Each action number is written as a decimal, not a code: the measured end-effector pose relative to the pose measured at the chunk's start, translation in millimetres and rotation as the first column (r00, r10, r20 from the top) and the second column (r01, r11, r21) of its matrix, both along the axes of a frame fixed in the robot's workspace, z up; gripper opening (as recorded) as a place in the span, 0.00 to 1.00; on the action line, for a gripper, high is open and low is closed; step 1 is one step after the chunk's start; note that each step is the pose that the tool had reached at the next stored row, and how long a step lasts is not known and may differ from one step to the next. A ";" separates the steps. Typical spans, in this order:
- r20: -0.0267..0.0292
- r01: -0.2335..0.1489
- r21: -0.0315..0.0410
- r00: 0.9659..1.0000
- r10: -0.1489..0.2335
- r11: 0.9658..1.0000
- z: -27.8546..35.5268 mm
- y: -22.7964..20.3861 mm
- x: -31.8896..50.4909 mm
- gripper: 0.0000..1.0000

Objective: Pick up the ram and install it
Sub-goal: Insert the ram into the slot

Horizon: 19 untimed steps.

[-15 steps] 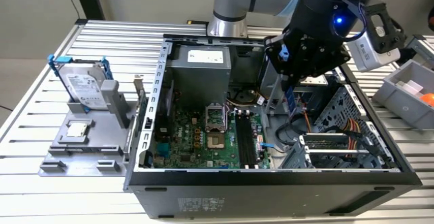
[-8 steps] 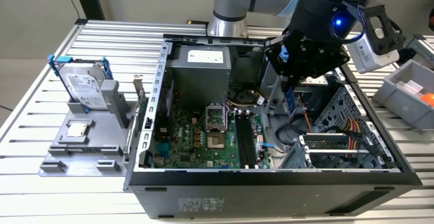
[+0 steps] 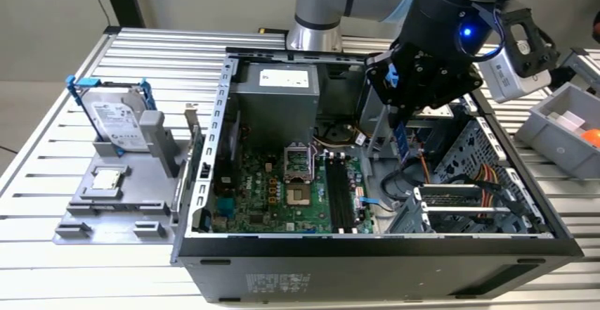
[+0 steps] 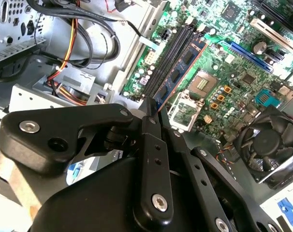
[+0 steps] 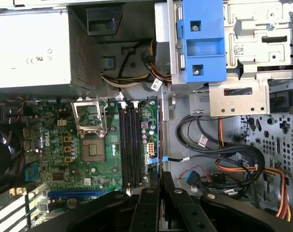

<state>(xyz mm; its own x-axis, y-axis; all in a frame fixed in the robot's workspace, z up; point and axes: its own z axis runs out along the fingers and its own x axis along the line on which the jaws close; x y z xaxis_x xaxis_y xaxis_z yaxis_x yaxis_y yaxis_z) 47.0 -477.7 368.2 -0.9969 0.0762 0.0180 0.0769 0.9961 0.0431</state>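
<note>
Gripper: my gripper [image 3: 403, 124] hangs inside the open case [image 3: 375, 254], fingers clenched on the ram.
Ram: the ram [image 3: 402, 141] sticks down from between my fingertips as a thin blue stick; in the second wrist view it runs away from my fingers [image 4: 151, 121], its row of dark chips [image 4: 178, 72] facing the camera. In the first wrist view I see it edge-on as a thin line [image 5: 160, 145] just past my fingertips.
Ram vs slots: the ram is held above the board, just beside the black slots [image 5: 131, 140], on their drive-cage side; it is not seated in any of them.
Board: the green board [image 3: 272, 190] lies flat on the case floor, with the open socket [image 5: 91, 145] next to the slots.
Cables: black and orange cables [image 5: 224, 150] coil beside the board.
Far: a hard drive [image 3: 117, 117] stands in a grey holder outside the case, at the exterior view's left, with a processor [image 3: 106, 178] lying just in front of it.
</note>
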 end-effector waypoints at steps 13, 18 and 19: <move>0.001 0.000 -0.027 1.000 0.000 1.000 -12.0 0.7 0.0 0.00; 0.001 0.000 -0.050 1.000 0.000 0.999 -17.0 0.8 0.0 0.00; 0.001 0.000 -0.051 1.000 0.000 0.999 -17.1 0.7 0.0 0.00</move>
<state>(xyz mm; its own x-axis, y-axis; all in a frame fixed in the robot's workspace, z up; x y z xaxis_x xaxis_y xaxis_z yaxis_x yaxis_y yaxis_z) 46.9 -477.0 351.1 -0.9969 0.0770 0.0134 0.0769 0.9970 -0.0081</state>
